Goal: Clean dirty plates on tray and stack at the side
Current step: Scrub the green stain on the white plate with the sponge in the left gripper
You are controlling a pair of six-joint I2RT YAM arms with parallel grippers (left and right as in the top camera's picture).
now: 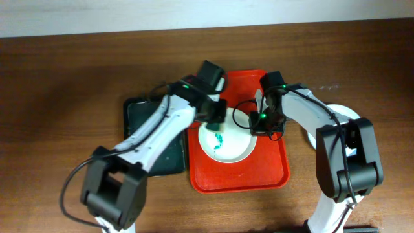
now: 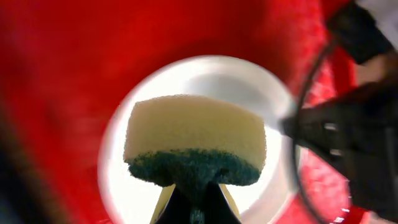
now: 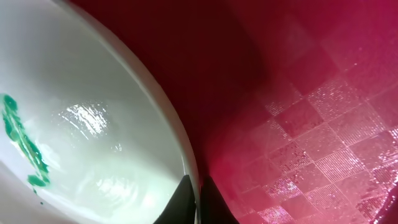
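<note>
**Sponge above plate, smear just frontward**

The plate (image 1: pixel 226 144) lies in the left half of the tray (image 1: pixel 272 175). The right gripper (image 1: pixel 262 123) pinches its right rim. The left gripper (image 1: pixel 213 120) clamps the sponge (image 2: pixel 194 140) over the plate's back edge. The smear (image 1: pixel 217 140) sits just frontward of it, nearer the left arm.

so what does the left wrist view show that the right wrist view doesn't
Left wrist only: the sponge, pinched in the left gripper and held over the plate.
Right wrist only: the green smear on the plate, and the tray floor's chequered texture.
Both: the white plate on the red tray, with the right gripper at the plate's rim.
</note>
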